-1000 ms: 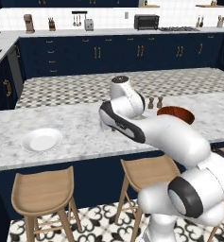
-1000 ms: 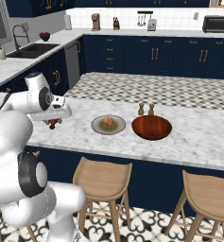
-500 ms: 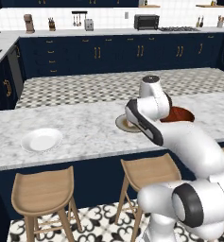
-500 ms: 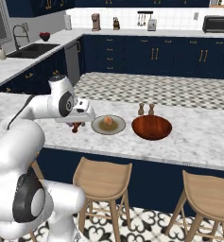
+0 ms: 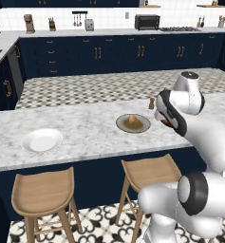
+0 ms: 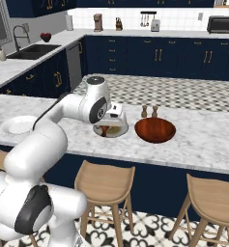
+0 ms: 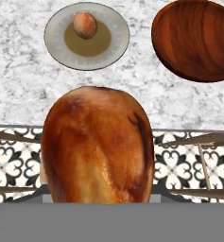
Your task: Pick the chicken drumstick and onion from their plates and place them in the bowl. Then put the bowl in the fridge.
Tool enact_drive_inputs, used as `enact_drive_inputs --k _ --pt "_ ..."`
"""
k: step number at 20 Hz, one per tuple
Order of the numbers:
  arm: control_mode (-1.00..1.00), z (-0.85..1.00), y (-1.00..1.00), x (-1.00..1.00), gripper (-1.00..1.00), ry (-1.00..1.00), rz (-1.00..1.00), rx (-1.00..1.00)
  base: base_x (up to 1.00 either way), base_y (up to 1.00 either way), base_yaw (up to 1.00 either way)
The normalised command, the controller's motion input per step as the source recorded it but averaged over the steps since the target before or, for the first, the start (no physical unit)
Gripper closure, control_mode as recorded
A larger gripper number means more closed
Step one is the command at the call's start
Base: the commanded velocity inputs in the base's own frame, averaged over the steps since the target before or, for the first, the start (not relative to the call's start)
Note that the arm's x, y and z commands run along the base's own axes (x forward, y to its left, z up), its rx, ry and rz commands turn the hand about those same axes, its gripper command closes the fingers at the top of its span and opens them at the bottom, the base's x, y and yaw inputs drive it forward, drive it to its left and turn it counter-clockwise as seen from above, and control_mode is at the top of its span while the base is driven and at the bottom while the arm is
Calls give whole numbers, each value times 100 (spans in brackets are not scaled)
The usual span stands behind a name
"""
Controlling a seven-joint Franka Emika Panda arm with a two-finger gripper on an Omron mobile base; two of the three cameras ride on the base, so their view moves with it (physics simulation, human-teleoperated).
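So the gripper [image 6: 105, 129] is clamped on the chicken drumstick [image 7: 98, 145]; the bowl [image 7: 196, 38] ahead to the right is empty, the onion [image 7: 85, 24] sits untouched on its plate [image 7: 56, 45], and the fridge step is yet to come.

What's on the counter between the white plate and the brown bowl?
The grey-rimmed plate with the onion on it lies between the white plate and the bowl, as both base views show.

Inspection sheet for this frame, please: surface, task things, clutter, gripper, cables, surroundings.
Surface: marble island counter.
Task things: chicken drumstick held in the air; onion on grey-rimmed plate; white plate bare; bowl empty.
Clutter: two small shakers behind the bowl.
Gripper: gripper shut on the drumstick, near the grey-rimmed plate.
Cables: a black one along the robot arm.
Surroundings: wooden stools, navy cabinets, sink.
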Motion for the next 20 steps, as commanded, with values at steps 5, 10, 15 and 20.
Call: enact_drive_inputs --k 5,10,15,20 --pt "-100 2 -98 34 100 2 0 9 0 0 0" --pt "-100 0 -69 63 100 1 0 1 0 0 0" --pt "-100 -5 -67 69 100 0 0 0 0 0 0" --pt "-100 -41 -26 65 100 0 0 0 0 0 0"
